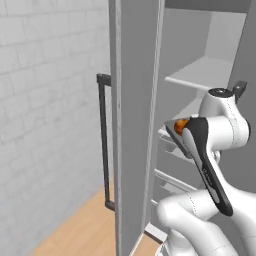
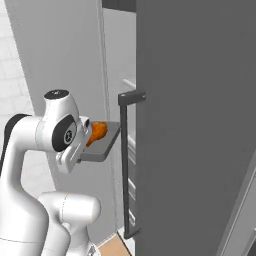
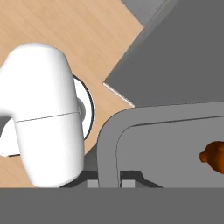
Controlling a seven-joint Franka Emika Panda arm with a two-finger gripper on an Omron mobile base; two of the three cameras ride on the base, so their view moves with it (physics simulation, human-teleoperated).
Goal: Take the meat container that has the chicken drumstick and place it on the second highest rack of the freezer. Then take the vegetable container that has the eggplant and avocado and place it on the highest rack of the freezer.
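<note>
White Franka arm folded upward, wrist raised at mid-height with the hand pointing forward and down. Gripper [image 3: 109, 183] closed, its two dark fingertips [image 3: 92, 180] pinching the rim of the grey meat container [image 3: 107, 144].

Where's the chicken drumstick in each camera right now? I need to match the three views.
Left base view: chicken drumstick mid-right, peeking out behind the arm's wrist.
Right base view: drumstick left of centre, on the grey tray.
Hand view: drumstick at the right edge.
Shared landmark: the tray it lies in.
</note>
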